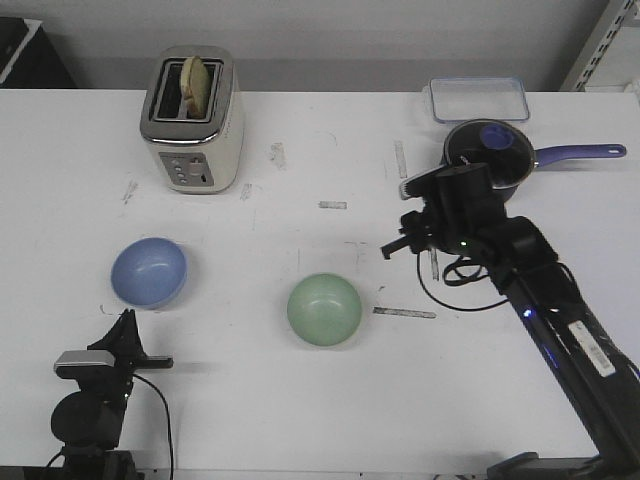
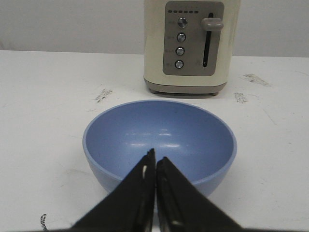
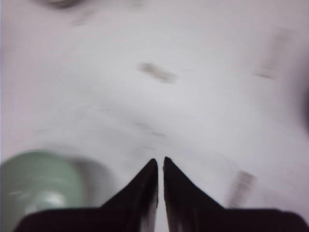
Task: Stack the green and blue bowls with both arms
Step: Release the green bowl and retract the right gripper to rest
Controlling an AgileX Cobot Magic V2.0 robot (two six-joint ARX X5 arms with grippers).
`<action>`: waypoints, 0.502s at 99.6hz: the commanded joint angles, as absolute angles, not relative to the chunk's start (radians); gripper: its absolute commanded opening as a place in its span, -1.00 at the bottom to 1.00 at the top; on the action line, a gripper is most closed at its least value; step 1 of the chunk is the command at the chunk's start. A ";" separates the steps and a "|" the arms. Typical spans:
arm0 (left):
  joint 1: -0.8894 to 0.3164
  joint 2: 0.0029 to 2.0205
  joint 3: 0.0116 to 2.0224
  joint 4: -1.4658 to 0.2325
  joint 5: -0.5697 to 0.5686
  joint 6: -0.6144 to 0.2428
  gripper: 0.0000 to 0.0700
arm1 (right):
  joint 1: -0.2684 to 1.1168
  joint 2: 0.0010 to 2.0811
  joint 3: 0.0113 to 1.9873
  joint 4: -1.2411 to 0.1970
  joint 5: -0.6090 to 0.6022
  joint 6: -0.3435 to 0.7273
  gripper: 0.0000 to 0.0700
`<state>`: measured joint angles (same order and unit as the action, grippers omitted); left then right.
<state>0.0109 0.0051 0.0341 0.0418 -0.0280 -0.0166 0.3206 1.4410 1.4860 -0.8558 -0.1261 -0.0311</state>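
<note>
The blue bowl (image 1: 148, 271) sits upright on the white table at the left; it fills the left wrist view (image 2: 159, 140). The green bowl (image 1: 324, 309) sits upright near the table's middle and shows blurred at the edge of the right wrist view (image 3: 38, 186). My left gripper (image 1: 126, 322) is shut and empty, low, just in front of the blue bowl's near rim (image 2: 155, 162). My right gripper (image 1: 392, 248) is shut and empty, raised above the table to the right of and behind the green bowl (image 3: 160, 162).
A cream toaster (image 1: 192, 120) with toast stands at the back left. A dark navy pot (image 1: 492, 155) with a long handle and a clear plastic container (image 1: 478, 98) are at the back right, just behind my right arm. Tape marks (image 1: 404, 312) dot the table.
</note>
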 commanded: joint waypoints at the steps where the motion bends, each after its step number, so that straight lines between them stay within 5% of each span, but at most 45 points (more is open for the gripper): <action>1: 0.012 0.004 0.014 0.053 -0.030 -0.019 -1.00 | 0.287 1.396 1.470 -0.853 -0.102 -0.008 -1.00; 50: 0.012 0.004 0.015 0.061 -0.030 -0.019 -1.00 | 0.057 0.852 0.773 -0.500 -0.047 -0.008 -1.00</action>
